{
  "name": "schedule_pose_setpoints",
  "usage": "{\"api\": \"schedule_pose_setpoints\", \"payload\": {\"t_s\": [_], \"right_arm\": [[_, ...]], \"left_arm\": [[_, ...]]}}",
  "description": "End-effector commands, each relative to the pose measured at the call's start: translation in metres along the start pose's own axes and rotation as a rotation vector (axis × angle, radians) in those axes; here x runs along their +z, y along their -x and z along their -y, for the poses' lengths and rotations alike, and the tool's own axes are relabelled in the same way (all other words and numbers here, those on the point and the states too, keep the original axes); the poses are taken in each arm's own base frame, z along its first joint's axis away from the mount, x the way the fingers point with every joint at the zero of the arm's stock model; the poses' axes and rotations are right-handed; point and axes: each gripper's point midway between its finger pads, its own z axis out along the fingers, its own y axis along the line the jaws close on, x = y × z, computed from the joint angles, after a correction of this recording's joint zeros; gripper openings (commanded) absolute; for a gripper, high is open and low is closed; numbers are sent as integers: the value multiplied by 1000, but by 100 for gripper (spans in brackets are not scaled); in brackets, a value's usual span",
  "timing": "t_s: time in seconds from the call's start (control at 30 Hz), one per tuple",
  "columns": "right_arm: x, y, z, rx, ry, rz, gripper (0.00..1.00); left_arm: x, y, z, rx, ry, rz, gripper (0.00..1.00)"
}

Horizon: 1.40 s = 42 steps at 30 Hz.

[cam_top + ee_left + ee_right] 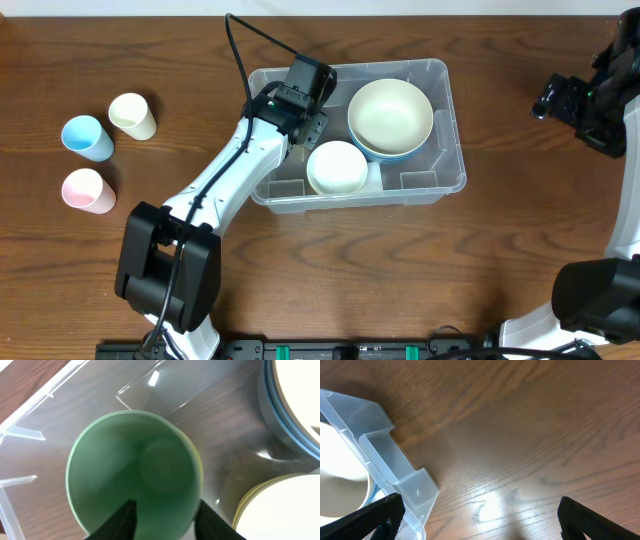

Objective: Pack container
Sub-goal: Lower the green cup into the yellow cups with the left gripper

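Bright overhead light throws glare on the table (495,505) and container (152,380); the green cup (132,470) looks blurred.

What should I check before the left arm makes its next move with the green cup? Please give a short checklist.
1. Green cup inside the container: ok.
2. Cup upright, mouth up: ok.
3. Left gripper holding the cup: cannot tell; its fingers sit at the rim.
4. Cup apart from the stacked bowls and the white bowl: ok.
5. Right gripper open, outside the container: ok.
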Motion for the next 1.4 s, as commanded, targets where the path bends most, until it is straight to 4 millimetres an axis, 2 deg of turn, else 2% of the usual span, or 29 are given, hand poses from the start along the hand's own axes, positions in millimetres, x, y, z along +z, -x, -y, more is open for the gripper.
{"api": "schedule_pose_setpoints", "payload": {"t_s": [0.0,0.23,0.5,0.8,1.0,1.27,1.37], "right_arm": [[-5,2,0,12,5,16,99],[-5,2,0,12,5,16,99],[-5,2,0,12,5,16,99],[-5,2,0,12,5,16,99],[-5,2,0,12,5,16,99],[-5,2,0,12,5,16,99],[-5,2,0,12,5,16,99]], "left_arm": [[2,-1,1,17,7,-14,32],[2,-5,2,21,4,-31,24],[2,-4,4,26,2,-29,7],[0,5,16,45,-6,4,6],[-1,1,-10,32,117,-15,6],[3,-7,-39,-98,155,-31,6],[4,-9,-43,-105,159,-38,7]]}}
